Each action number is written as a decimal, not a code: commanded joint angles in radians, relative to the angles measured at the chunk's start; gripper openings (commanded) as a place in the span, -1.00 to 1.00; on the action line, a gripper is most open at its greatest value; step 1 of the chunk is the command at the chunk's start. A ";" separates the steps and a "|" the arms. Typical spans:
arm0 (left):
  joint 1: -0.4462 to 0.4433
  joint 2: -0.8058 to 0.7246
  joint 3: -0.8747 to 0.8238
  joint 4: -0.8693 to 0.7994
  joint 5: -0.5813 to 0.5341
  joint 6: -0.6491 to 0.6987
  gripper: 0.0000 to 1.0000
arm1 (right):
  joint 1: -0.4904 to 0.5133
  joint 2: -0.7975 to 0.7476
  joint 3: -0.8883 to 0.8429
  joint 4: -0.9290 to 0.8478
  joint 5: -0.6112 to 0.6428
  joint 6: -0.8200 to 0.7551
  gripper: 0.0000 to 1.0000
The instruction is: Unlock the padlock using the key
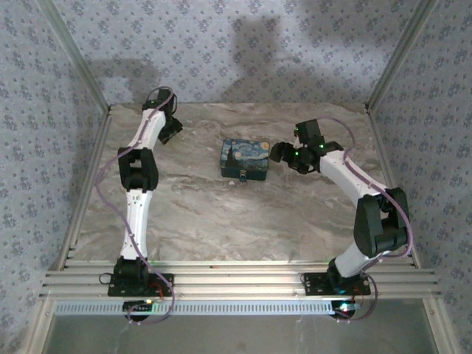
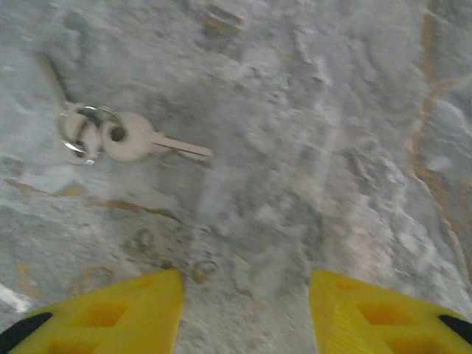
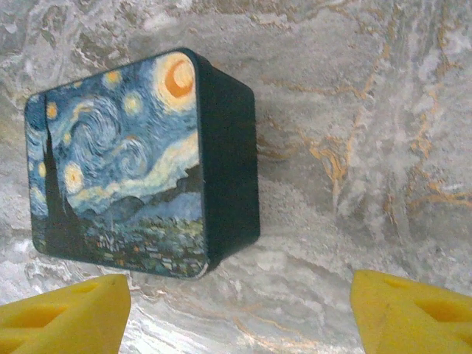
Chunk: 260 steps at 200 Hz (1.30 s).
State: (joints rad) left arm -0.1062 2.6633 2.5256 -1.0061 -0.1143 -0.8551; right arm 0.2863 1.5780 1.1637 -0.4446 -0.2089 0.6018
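Key (image 2: 155, 140) lies flat on the worktop (image 2: 332, 147) near its far left corner, on a thin wire ring (image 2: 85, 133). My left pincer (image 2: 247, 310) hangs over it, half-spread and empty. Risk: thin smooth metal on slick marbled stone could skid when I pinch. My right pincer (image 3: 240, 310) is wide and empty, facing the painted tin (image 3: 140, 162).

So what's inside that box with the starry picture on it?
The box is shut, so whatever is inside is covered. You can see just its starry top and one dark side, resting on the marble table.
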 commanded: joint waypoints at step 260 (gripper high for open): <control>0.104 -0.080 -0.003 -0.074 0.014 0.009 -0.02 | -0.007 -0.018 -0.062 0.005 0.011 -0.004 0.59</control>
State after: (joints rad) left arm -0.0212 2.5679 2.4664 -1.0248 -0.1047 -0.8642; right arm 0.2729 1.5597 1.1076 -0.4389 -0.1978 0.6022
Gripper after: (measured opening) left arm 0.497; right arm 0.796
